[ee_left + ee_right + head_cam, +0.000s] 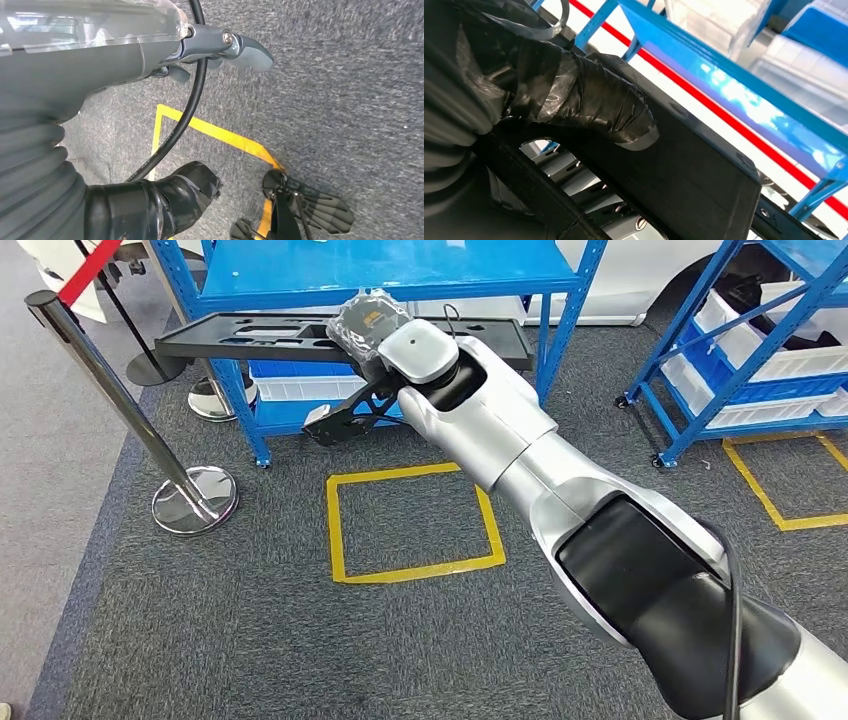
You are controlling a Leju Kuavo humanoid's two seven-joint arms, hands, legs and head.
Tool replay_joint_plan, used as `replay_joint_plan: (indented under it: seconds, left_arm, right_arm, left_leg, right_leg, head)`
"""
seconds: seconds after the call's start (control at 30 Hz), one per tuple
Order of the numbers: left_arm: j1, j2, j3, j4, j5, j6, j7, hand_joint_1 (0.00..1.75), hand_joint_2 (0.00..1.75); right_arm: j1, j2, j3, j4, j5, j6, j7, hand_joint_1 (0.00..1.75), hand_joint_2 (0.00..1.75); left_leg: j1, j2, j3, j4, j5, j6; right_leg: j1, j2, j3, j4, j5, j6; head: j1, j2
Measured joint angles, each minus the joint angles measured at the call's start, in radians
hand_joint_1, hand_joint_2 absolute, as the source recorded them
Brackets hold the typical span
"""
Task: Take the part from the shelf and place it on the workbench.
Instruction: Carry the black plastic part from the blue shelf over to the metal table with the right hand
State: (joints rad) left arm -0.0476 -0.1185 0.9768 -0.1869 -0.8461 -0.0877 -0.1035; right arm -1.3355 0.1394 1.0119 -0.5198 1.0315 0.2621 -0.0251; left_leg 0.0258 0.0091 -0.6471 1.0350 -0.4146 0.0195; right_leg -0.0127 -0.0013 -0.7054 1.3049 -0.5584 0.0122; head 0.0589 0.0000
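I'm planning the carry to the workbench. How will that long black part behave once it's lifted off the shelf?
The black part looks like rigid moulded plastic and lies straight, so probably stiff. Its recesses suggest a hollow shell, likely light for its size. It is long and the right robot hand sits near its middle, so either end may tip or swing.

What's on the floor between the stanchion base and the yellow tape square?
Nothing: in the head view, only bare grey carpet lies between the stanchion base and the tape square.
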Motion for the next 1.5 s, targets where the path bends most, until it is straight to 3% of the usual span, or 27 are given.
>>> replay_joint_plan:
  seconds: [0.07,0.13,0.23,0.3,0.4,0.43,0.5,0.57,0.63,0.7,0.77,0.8,0.9,0.93,0.97,1.0,1.07,1.13,1.17,1.2,1.27,1.3,1.33,1.4,1.43,1.47,1.5]
  left_arm:
    - [0.0,0.0,0.003,0.0,0.0,0.0,0.002,0.0,1.75]
    - [0.0,-0.001,0.005,0.0,-0.001,0.0,0.005,0.0,1.75]
    - [0.003,-0.001,0.005,0.0,-0.002,0.0,0.007,0.0,1.75]
    - [0.004,0.0,0.006,0.0,-0.002,-0.001,0.007,0.0,1.75]
    - [0.003,0.001,0.006,0.0,-0.003,-0.002,0.007,0.0,1.75]
    - [0.003,0.002,0.006,0.0,-0.003,-0.002,0.007,0.0,1.75]
    - [0.002,0.004,0.006,0.0,-0.003,-0.003,0.007,0.0,1.75]
    - [0.001,0.006,0.006,0.0,-0.003,-0.004,0.007,0.0,1.75]
    - [0.0,0.008,0.006,0.0,-0.005,-0.003,0.007,0.0,1.75]
    - [0.0,0.009,0.006,0.0,-0.009,-0.002,0.008,0.0,1.75]
    - [-0.001,0.008,0.007,0.0,-0.011,-0.001,0.009,0.0,1.75]
    - [-0.002,0.007,0.007,0.0,-0.012,0.0,0.01,0.0,1.75]
    - [-0.005,0.007,0.01,0.0,-0.014,0.0,0.012,0.0,1.75]
    - [-0.005,0.007,0.011,0.0,-0.016,-0.001,0.013,0.0,1.75]
    - [-0.005,0.007,0.012,0.0,-0.018,-0.002,0.013,0.0,1.75]
    - [-0.006,0.007,0.013,0.0,-0.02,-0.004,0.013,0.0,1.75]
    - [-0.007,0.007,0.013,0.0,-0.023,-0.008,0.013,0.0,1.75]
    - [-0.007,0.007,0.013,0.0,-0.024,-0.009,0.013,0.0,1.75]
    - [-0.007,0.007,0.013,0.0,-0.024,-0.009,0.013,0.0,1.75]
    - [-0.007,0.007,0.014,0.0,-0.024,-0.009,0.013,0.0,1.75]
    - [-0.005,0.007,0.015,0.0,-0.024,-0.009,0.013,0.0,1.75]
    - [-0.004,0.007,0.016,0.0,-0.024,-0.009,0.013,0.0,1.75]
    - [-0.004,0.007,0.018,0.0,-0.023,-0.009,0.014,0.0,1.75]
    - [-0.003,0.007,0.024,0.0,-0.021,-0.008,0.015,0.0,1.75]
    - [-0.003,0.007,0.028,0.0,-0.02,-0.006,0.016,0.0,1.75]
    - [-0.003,0.008,0.031,0.0,-0.019,-0.004,0.016,0.0,1.75]
    - [-0.004,0.008,0.033,0.0,-0.018,-0.002,0.016,0.0,1.75]
  right_arm:
    - [0.0,0.0,0.0,0.002,0.0,0.0,-0.001,1.75,1.75]
    - [0.0,0.0,0.0,0.002,0.0,-0.001,-0.001,1.75,1.75]
    - [0.001,-0.003,0.0,0.004,0.0,-0.002,-0.001,1.75,1.75]
    - [0.001,-0.003,0.0,0.004,0.0,-0.002,-0.003,1.75,1.75]
    - [0.001,-0.003,0.0,0.004,0.0,-0.002,-0.003,1.75,1.75]
    - [0.002,-0.003,0.0,0.004,0.0,-0.002,-0.003,1.75,1.75]
    - [0.003,-0.003,0.0,0.004,0.0,-0.002,-0.002,1.75,1.75]
    - [0.004,-0.004,0.0,0.004,0.002,-0.002,0.002,1.75,1.75]
    - [0.005,-0.004,0.0,0.004,0.005,-0.002,0.007,1.75,1.75]
    - [0.006,-0.005,0.0,0.003,0.006,-0.002,0.014,1.75,1.75]
    - [0.009,-0.007,0.0,0.004,0.007,0.0,0.021,1.75,1.75]
    - [0.01,-0.008,0.0,0.004,0.008,0.003,0.026,1.75,1.75]
    - [0.011,-0.008,0.0,0.006,0.012,0.013,0.056,1.75,1.75]
    - [0.011,-0.007,0.0,0.009,0.01,0.015,0.07,1.75,1.75]
    - [0.011,-0.005,0.0,0.012,0.008,0.017,0.083,1.75,1.75]
    - [0.011,-0.002,0.0,0.017,0.006,0.017,0.095,1.75,1.75]
    - [0.01,0.005,-0.001,0.025,0.003,0.017,0.108,1.75,1.75]
    - [0.008,0.014,-0.003,0.029,0.002,0.015,0.111,1.75,1.75]
    - [0.006,0.018,-0.003,0.031,0.002,0.015,0.111,1.75,1.75]
    - [0.004,0.021,-0.004,0.033,0.001,0.014,0.111,1.75,1.75]
    - [0.002,0.024,-0.005,0.04,0.001,0.014,0.118,1.75,1.75]
    - [0.001,0.025,-0.005,0.045,0.002,0.014,0.123,1.75,1.75]
    - [0.001,0.024,-0.006,0.05,0.003,0.013,0.128,1.75,1.75]
    - [-0.001,0.018,-0.01,0.061,0.006,0.011,0.133,1.75,1.75]
    - [-0.001,0.013,-0.012,0.067,0.007,0.009,0.135,1.75,1.75]
    - [-0.002,0.006,-0.016,0.073,0.008,0.007,0.137,1.75,1.75]
    - [-0.002,-0.001,-0.019,0.078,0.01,0.006,0.14,1.75,1.75]
  left_leg:
    - [0.001,-0.001,-0.015,0.004,0.011,-0.008]
    - [0.003,-0.002,-0.024,0.003,0.026,-0.021]
    - [0.005,-0.002,-0.029,-0.013,0.05,-0.042]
    - [0.004,-0.003,-0.046,0.015,0.004,-0.048]
    - [0.002,-0.003,-0.082,0.182,-0.136,-0.048]
    - [0.001,-0.003,-0.086,0.237,-0.152,-0.048]
    - [-0.002,-0.003,-0.059,0.271,-0.118,-0.044]
    - [-0.006,-0.004,0.019,0.185,-0.078,-0.034]
    - [-0.013,-0.006,0.099,0.062,-0.1,-0.025]
    - [-0.019,-0.007,0.124,0.004,-0.112,-0.02]
    - [-0.014,-0.004,0.112,-0.012,-0.085,-0.009]
    - [-0.01,-0.001,0.103,-0.021,-0.07,-0.001]
    - [-0.006,0.004,0.062,-0.025,-0.031,0.013]
    - [-0.006,0.004,0.045,-0.022,-0.02,0.012]
    - [-0.005,0.004,0.028,-0.017,-0.009,0.011]
    - [-0.005,0.004,0.011,-0.012,0.0,0.009]
    - [-0.002,0.004,-0.02,-0.001,0.019,0.001]
    - [-0.002,0.003,-0.04,0.005,0.038,-0.011]
    - [-0.003,0.003,-0.044,0.002,0.05,-0.018]
    - [-0.003,0.002,-0.047,-0.004,0.063,-0.024]
    - [-0.001,0.0,-0.055,-0.014,0.076,-0.036]
    - [0.0,-0.001,-0.064,-0.002,0.054,-0.04]
    - [0.001,-0.002,-0.076,0.027,0.01,-0.044]
    - [0.003,-0.002,-0.102,0.145,-0.105,-0.048]
    - [0.003,-0.002,-0.11,0.213,-0.136,-0.05]
    - [0.003,-0.002,-0.11,0.268,-0.138,-0.052]
    - [0.003,-0.002,-0.099,0.3,-0.116,-0.053]
  right_leg:
    - [-0.001,0.001,0.094,-0.128,0.042,-0.004]
    - [0.005,0.004,0.158,-0.237,0.044,-0.011]
    - [0.011,0.003,0.159,-0.272,0.058,-0.028]
    - [0.007,-0.001,0.144,-0.285,0.082,-0.048]
    - [0.012,-0.003,0.105,-0.28,0.11,-0.063]
    - [0.015,-0.003,0.089,-0.272,0.117,-0.065]
    - [0.021,-0.003,0.055,-0.254,0.129,-0.066]
    - [0.025,-0.003,0.025,-0.237,0.14,-0.064]
    - [0.027,-0.004,0.008,-0.228,0.154,-0.058]
    - [0.026,-0.006,0.002,-0.236,0.176,-0.049]
    - [0.027,-0.003,-0.007,-0.245,0.181,-0.038]
    - [0.027,0.0,-0.014,-0.234,0.158,-0.032]
    - [0.016,0.002,-0.04,-0.094,0.012,-0.014]
    - [0.01,0.002,-0.044,-0.034,-0.011,-0.009]
    - [0.006,0.001,-0.04,0.01,-0.008,-0.005]
    - [0.001,0.001,-0.025,0.026,0.018,-0.001]
    - [-0.005,0.002,0.055,-0.043,0.065,0.001]
    - [-0.002,0.002,0.159,-0.189,0.039,-0.003]
    - [0.002,0.003,0.189,-0.241,0.02,-0.007]
    - [0.006,0.003,0.199,-0.268,0.013,-0.011]
    - [0.006,0.0,0.182,-0.279,0.035,-0.024]
    - [0.004,-0.003,0.171,-0.283,0.049,-0.034]
    - [0.002,-0.006,0.158,-0.286,0.064,-0.043]
    - [0.003,-0.007,0.126,-0.285,0.093,-0.054]
    - [0.005,-0.007,0.107,-0.283,0.107,-0.055]
    - [0.007,-0.007,0.087,-0.279,0.12,-0.055]
    - [0.008,-0.007,0.066,-0.275,0.134,-0.054]
  head:
    - [0.0,0.0]
    - [0.0,0.0]
    - [0.0,0.0]
    - [0.0,0.0]
    - [-0.001,0.0]
    - [-0.001,0.0]
    - [-0.001,0.0]
    - [-0.001,0.0]
    - [-0.001,0.0]
    - [-0.001,0.0]
    - [-0.001,0.0]
    - [0.0,0.0]
    - [0.001,0.0]
    - [0.001,0.0]
    - [0.001,0.0]
    - [0.001,0.0]
    - [0.001,0.0]
    - [0.0,0.0]
    - [0.0,0.0]
    - [0.0,0.0]
    - [0.0,0.0]
    - [0.0,0.0]
    - [0.0,0.0]
    - [0.0,0.0]
    - [0.0,0.0]
    - [0.0,0.0]
    - [0.0,0.0]
